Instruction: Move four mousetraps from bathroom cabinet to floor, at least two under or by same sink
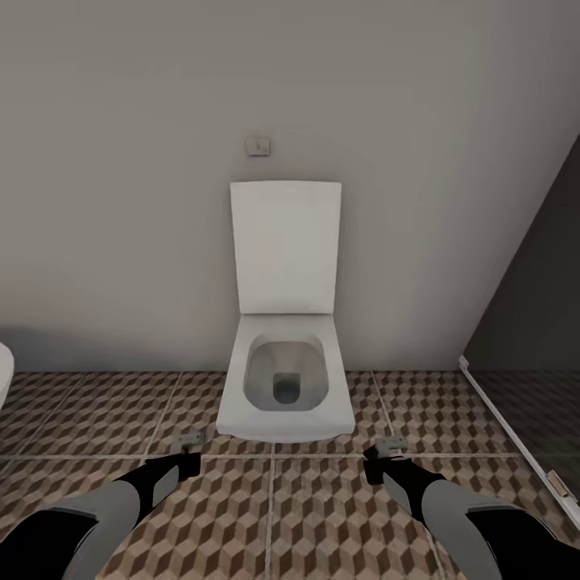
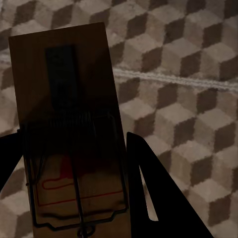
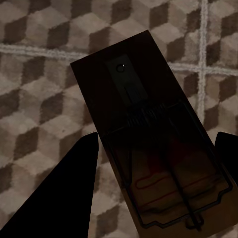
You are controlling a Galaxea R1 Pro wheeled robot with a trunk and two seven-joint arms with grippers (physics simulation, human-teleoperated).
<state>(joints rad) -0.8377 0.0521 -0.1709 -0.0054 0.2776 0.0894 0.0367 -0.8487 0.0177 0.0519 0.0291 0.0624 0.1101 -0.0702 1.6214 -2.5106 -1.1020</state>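
Both grippers, left (image 1: 190,440) and right (image 1: 395,444), each clamp a mousetrap (image 2: 69,134) (image 3: 148,144) above the cube-tiled bathroom floor (image 1: 322,515), facing the white toilet (image 1: 286,387).

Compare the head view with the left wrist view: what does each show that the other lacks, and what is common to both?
Head view alone: the white toilet with its lid up against the grey wall, a small wall plate above it, a dark glass panel, and the right hand.

Left wrist view alone: a close look at a mousetrap held between the left hand's fingers, with its wire parts and red print.

Shared: the cube-patterned bathroom floor and the left hand.
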